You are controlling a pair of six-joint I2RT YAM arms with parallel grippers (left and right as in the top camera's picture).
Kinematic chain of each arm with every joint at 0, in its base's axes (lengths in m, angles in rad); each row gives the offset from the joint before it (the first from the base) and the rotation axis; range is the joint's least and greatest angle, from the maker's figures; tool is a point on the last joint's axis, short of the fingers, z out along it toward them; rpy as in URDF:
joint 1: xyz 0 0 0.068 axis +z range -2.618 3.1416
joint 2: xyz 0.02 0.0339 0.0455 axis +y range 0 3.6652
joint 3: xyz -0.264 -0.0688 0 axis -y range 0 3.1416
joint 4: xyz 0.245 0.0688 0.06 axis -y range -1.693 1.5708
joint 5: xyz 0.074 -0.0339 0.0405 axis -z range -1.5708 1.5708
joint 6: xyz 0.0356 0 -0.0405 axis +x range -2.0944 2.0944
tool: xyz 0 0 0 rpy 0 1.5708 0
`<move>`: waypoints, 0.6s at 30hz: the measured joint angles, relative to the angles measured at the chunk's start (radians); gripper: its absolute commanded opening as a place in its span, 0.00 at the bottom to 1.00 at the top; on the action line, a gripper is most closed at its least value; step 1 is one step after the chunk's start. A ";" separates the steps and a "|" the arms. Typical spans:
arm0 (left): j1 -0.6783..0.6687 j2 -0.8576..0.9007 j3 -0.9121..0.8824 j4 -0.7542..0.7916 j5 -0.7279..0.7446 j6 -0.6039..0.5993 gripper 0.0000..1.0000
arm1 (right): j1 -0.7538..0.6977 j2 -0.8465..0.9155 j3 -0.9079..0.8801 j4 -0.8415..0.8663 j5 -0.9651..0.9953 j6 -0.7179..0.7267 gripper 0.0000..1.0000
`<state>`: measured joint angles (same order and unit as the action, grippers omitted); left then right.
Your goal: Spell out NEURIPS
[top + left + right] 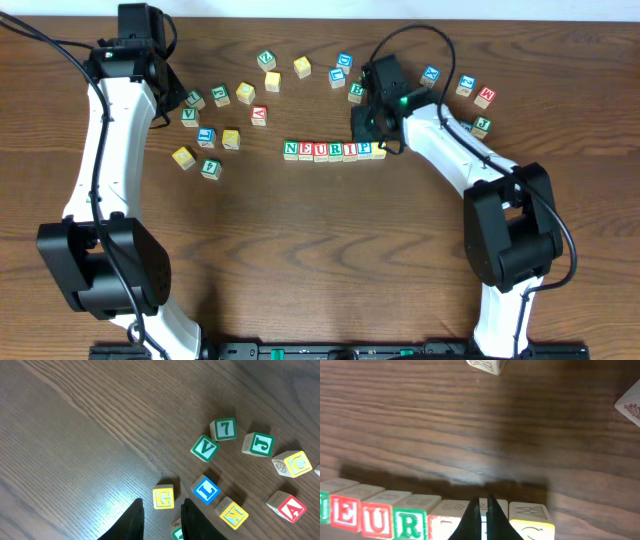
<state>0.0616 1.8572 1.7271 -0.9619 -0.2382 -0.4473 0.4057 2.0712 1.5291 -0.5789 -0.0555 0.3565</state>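
Spelled across the middle of the table (320, 250), left to right in the overhead view: green N cube (291, 149), red E cube (306, 150), red U cube (320, 151), green R cube (335, 151), red I cube (349, 150), blue P cube (363, 150), then a yellow-faced cube (378, 150). Seven pale wooden blocks, touching side to side in one straight row. Marking on the yellow face cut off, not readable. Through the right wrist camera, E, U and R plainly legible, the next face half hidden behind the fingers.

Right claw (484, 501) pinched fully closed, gripping nothing, poised just over the row's right end.

Other lettered cubes scattered loose beyond the row.

Left claw (161, 505) well away at the left cluster, jaws partly apart and empty, with a yellow G cube (163, 497) just ahead of the fingertips. Nearby: blue L cube (206, 490), yellow K cube (232, 513), green V cube (204, 448), green J cube (259, 444), red A cube (287, 506).
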 measured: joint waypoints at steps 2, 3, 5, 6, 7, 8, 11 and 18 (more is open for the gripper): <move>0.000 0.000 0.000 0.000 0.000 0.000 0.25 | 0.000 0.000 -0.008 0.008 0.004 0.000 0.01; 0.000 0.000 0.000 0.000 0.000 0.000 0.25 | 0.000 0.000 -0.008 0.010 0.004 0.000 0.01; 0.000 0.000 0.000 0.000 0.000 0.000 0.25 | 0.000 0.000 -0.008 0.014 0.006 0.000 0.01; 0.000 0.000 0.000 0.000 0.000 0.000 0.25 | 0.000 0.000 -0.008 0.015 0.007 0.000 0.01; 0.000 0.000 0.000 0.000 0.000 0.000 0.25 | 0.000 0.002 -0.008 0.016 0.007 0.000 0.01; 0.000 0.000 0.000 0.000 0.000 0.000 0.25 | 0.002 0.005 -0.008 0.019 0.007 0.000 0.01; 0.000 0.000 0.000 0.000 0.000 0.000 0.25 | 0.006 0.024 -0.008 0.026 0.007 0.001 0.01; 0.000 0.000 0.000 0.000 0.000 0.000 0.25 | 0.014 0.049 -0.009 0.029 0.006 0.000 0.01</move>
<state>0.0616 1.8572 1.7271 -0.9615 -0.2382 -0.4473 0.4194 2.1204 1.5200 -0.5503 -0.0490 0.3569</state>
